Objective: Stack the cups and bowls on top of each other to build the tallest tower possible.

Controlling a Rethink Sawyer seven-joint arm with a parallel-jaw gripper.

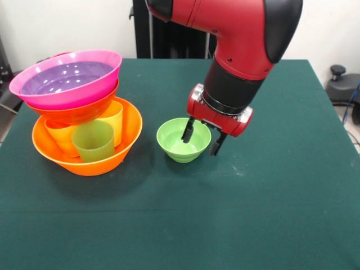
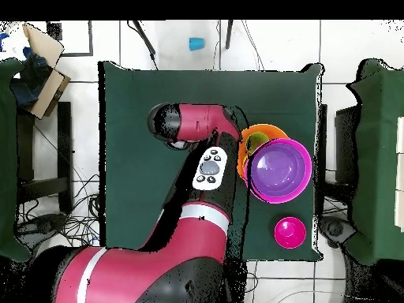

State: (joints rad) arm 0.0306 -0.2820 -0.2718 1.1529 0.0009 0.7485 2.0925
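The tower stands at the table's left. Its base is the large orange bowl (image 1: 128, 143), holding a green cup (image 1: 94, 140), a yellow cup (image 1: 112, 119) and an orange cup (image 1: 61, 138). On them rest a red-orange bowl (image 1: 79, 112), a pink bowl (image 1: 67, 94) and a purple bowl (image 1: 64, 76). The small light green bowl (image 1: 179, 140) sits upright mid-table. My gripper (image 1: 203, 138) is open astride its right rim, one finger inside and one outside. The arm hides this in the overhead view, where the tower (image 2: 278, 167) shows.
A small crimson bowl (image 2: 289, 232) sits near a table corner, beside the tower in the overhead view. A blue cup (image 2: 196, 43) lies on the floor beyond the table's far edge. The green table (image 1: 270, 214) stretches right and forward of the gripper.
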